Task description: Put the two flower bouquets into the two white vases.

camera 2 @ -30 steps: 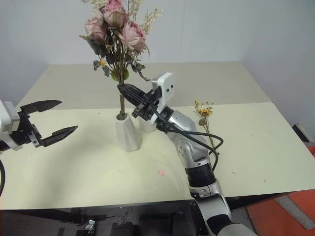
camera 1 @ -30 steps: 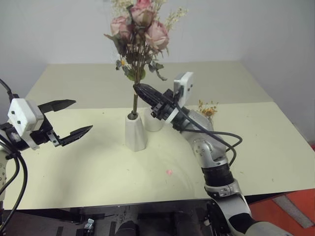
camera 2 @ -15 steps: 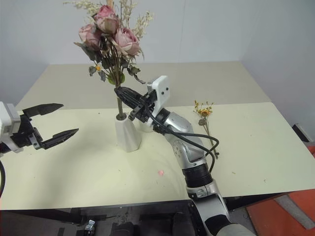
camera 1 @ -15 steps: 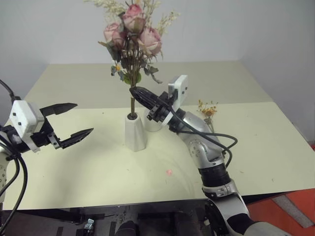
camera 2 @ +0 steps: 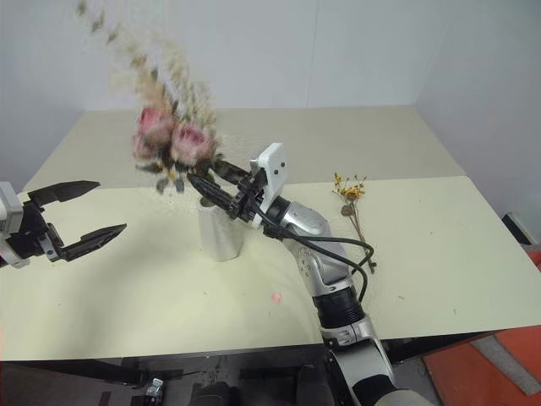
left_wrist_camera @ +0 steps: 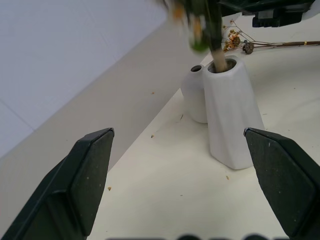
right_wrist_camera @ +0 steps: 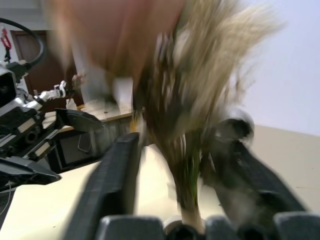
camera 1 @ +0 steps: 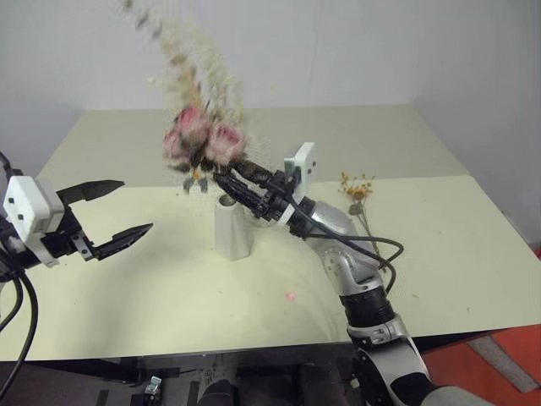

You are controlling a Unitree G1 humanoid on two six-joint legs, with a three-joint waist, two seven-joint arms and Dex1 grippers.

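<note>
Dropping roses, stems in the tall vase

Standing spread on either side of the stems, the right pincer (camera 1: 226, 188) has its two black fingers parted, with the rose bunch (camera 1: 199, 144) blurred between and above them; no finger presses the stems. The bunch's stems go down into the mouth of the tall vase (camera 1: 232, 228), which stands on the desk (camera 1: 439, 254) just below the right pincer's tips. The pink heads sit low, close over the fingers, and the pale dried sprigs streak up and away toward the wall. The short round vase (left_wrist_camera: 194, 95) stands touching or nearly touching the tall one, on its far side, under the right pincer's wrist. Behind the right arm, well away from its fingers, the thin orange sprig (camera 1: 359, 196) lies flat on the desk. The left pincer (camera 1: 114, 213) hangs wide apart and holds nothing, well off to the side of both vases, its tips pointing toward them.
</note>
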